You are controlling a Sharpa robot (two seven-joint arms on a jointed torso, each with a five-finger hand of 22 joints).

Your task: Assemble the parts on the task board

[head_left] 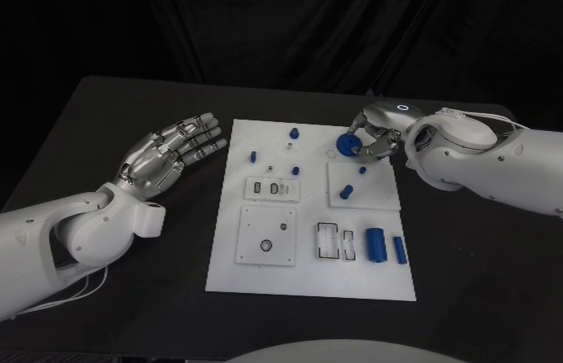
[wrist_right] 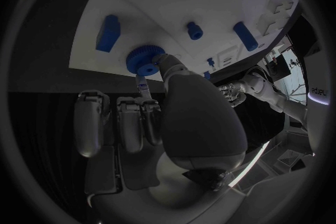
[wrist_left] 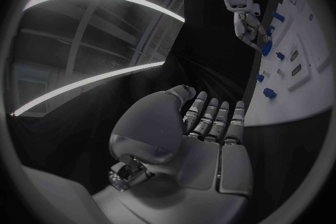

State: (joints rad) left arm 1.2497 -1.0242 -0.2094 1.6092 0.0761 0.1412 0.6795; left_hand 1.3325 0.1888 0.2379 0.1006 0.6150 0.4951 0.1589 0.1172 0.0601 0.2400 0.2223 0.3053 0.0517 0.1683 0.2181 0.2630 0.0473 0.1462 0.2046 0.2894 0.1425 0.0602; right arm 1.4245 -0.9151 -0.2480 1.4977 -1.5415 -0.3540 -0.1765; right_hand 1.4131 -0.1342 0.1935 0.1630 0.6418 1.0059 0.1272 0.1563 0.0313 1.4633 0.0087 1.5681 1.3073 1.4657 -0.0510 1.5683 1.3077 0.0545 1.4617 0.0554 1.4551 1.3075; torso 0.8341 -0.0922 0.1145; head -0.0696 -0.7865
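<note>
Right hand (head_left: 377, 133), silver and jointed, pinching a round blue gear (head_left: 348, 144) with a toothed rim between thumb and a fingertip, just above the far right corner area of the white board (head_left: 235, 273); from the right wrist, same gear (wrist_right: 145, 59) seen edge-on at the thumb tip, hub toward the palm, other fingers (wrist_right: 91, 123) lying side by side below it. Whether the gear touches the board, cannot tell. Left hand (head_left: 174, 153) off the board's left edge, well apart from any piece, palm sideways, fingers straight, slightly spread, holding nothing; from the left wrist, smooth metallic palm (wrist_left: 203, 145) with ribbed fingers lined up. On the board, flat, matte, rectangular: a raised white square plate (head_left: 373, 194) beneath the right hand carrying a short blue peg (head_left: 347, 191); small blue studs (head_left: 252, 156) standing nearer the far left part; a slotted white block (head_left: 270, 188) in the middle; a square plate with a round hole (head_left: 266, 234) toward the near left; a large blue cylinder (head_left: 376, 245) and a slimmer blue bar (head_left: 400, 250) lying side by side at the near right, next to two rectangular slots (head_left: 333, 242). Black matte table (head_left: 117, 102) underneath, dark cloth backdrop (head_left: 281, 21) hanging behind.
</note>
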